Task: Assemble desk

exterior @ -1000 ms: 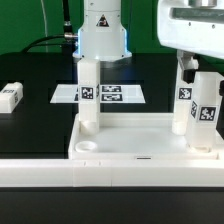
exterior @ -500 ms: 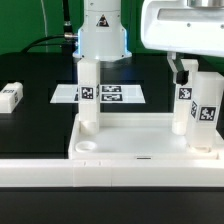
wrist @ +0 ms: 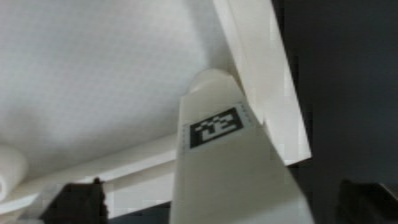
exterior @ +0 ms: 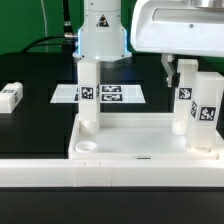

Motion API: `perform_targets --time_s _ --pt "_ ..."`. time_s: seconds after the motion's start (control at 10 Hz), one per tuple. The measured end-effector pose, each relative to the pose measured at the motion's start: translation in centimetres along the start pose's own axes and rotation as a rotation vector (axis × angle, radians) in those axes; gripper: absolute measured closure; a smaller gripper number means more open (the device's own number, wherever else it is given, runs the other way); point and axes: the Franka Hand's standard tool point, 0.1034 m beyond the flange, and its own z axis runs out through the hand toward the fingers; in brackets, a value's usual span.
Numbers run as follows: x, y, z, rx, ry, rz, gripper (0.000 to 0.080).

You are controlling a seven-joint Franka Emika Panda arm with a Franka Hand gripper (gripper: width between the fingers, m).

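pincer [exterior: 178, 66] was wide open, gripping nothing; upright leg [exterior: 186, 100] stood right below it, long axis vertical, between the jaws

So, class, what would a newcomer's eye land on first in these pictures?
The white desk panel fills the foreground with three tagged legs upright in its corners: a lone leg on the exterior view's left, and a rear leg and a front leg on its right. The open pincer hangs just above those two. The near socket on the left is empty, and a loose leg lies on the black table at far left.
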Motion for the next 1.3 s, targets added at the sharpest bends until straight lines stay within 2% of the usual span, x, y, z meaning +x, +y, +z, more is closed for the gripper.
perform_targets --time_s 0.5,0.6,0.7,0.8,0.9,1.3 --pt "0.15 0.21 0.05 -0.006 0.005 -0.244 0.0151" --pt "0.14 0.20 0.05 -0.006 0.005 -0.240 0.0245" --pt "0.14 0.20 0.05 -0.006 0.005 -0.236 0.0245" --pt "0.15 0.19 0.04 -0.005 0.005 -0.217 0.0447" --pt "0.15 0.22 0.06 -0.006 0.005 -0.218 0.0511" --pt "0.08 0.13 0.12 -0.001 0.003 0.020 0.0511"
